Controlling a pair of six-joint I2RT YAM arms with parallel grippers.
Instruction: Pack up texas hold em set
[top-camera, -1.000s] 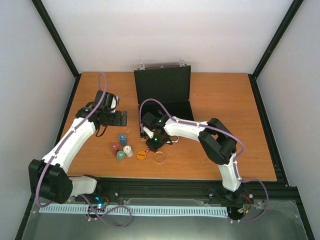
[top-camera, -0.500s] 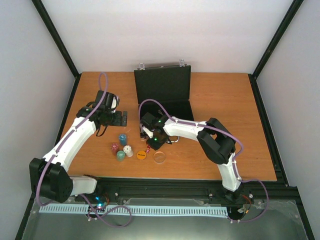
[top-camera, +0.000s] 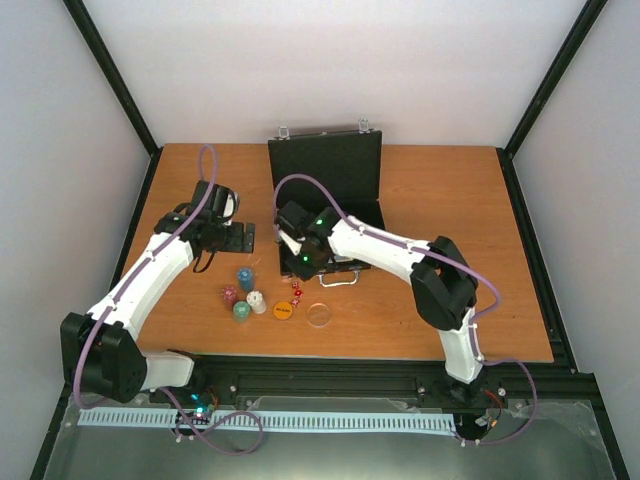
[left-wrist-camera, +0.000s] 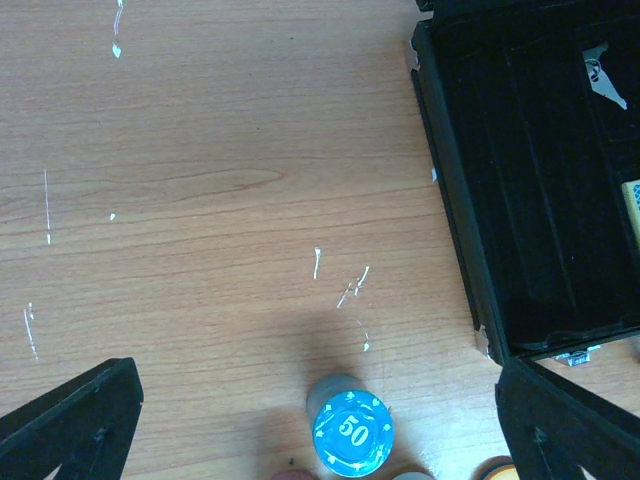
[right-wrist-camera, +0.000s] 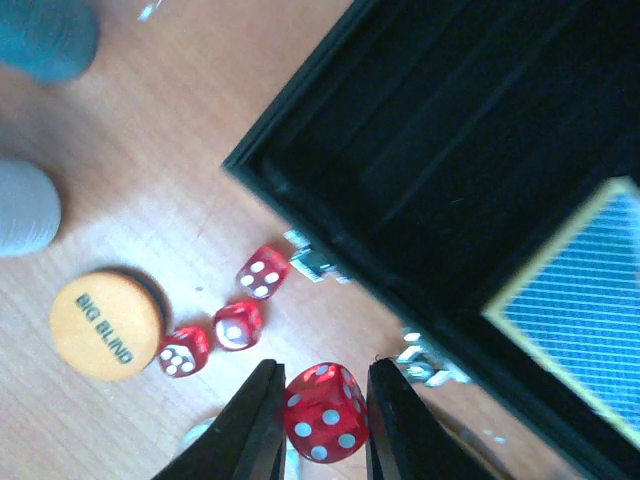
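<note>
**Top external view.** Item: briefcase (top-camera: 325, 170), open, lid upright at the back, tray flat at frame centre. The right gripper (top-camera: 298, 265) hangs at the tray's front-left corner; its jaws are too small to read here. The left gripper (top-camera: 240, 237) sits left of the case, beyond the blue chip stack (top-camera: 245, 278). The right arm is plainly the nearer to the tray.

**Left wrist view.** The left gripper's jaws stand wide apart and hold nothing, one finger in each lower corner. The blue chip stack lies at bottom centre, between them. The briefcase tray fills the upper right.

**Right wrist view.** The jaws are clamped on a red die (right-wrist-camera: 322, 412) at bottom centre, lifted clear of the wood.
- Three loose dice (right-wrist-camera: 238, 325) lie on the table just above and left of it.
- The orange disc (right-wrist-camera: 105, 322) lies further left.
- The tray lies up and right of the held die. Its near wall runs diagonally from upper centre to lower right.
- The card deck (right-wrist-camera: 590, 300) is already inside.

Judgement: carrying the die up-right across that wall should bring it over the tray.
</note>
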